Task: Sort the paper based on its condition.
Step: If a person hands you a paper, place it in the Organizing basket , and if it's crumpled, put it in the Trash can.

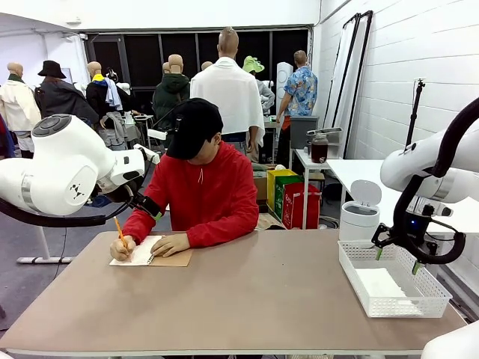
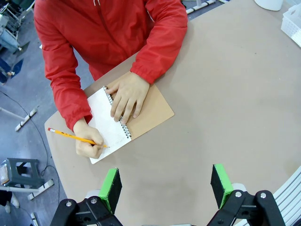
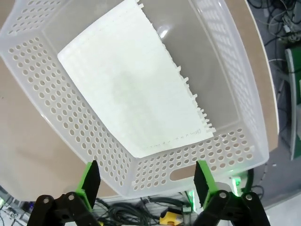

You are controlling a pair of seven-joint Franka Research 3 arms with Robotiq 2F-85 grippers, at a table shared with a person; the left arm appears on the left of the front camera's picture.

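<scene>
At lower right, the right pincer [image 1: 396, 260] hung wide open, empty, above the mesh basket [image 1: 404, 308], seemingly the smooth sheet's [image 3: 136, 89] place; the left pincer [image 2: 166, 186] was also open, empty.

Robotics lab, white-painted block wall [image 1: 419, 67], dark glazed back wall [image 1: 142, 56], bare grey floor [image 1: 30, 232], brown work table [image 1: 247, 292] flanked by white left arm [image 1: 60, 168] and right arm [image 1: 426, 161], loose cables [image 3: 277, 28] on the floor.

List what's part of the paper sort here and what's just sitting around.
Job:
- thin white torn-edged paper sheet
- white perforated plastic basket holding it

Just around:
- brown-covered spiral notebook
- yellow wooden pencil
- white lidded plastic bin beyond the table
</scene>
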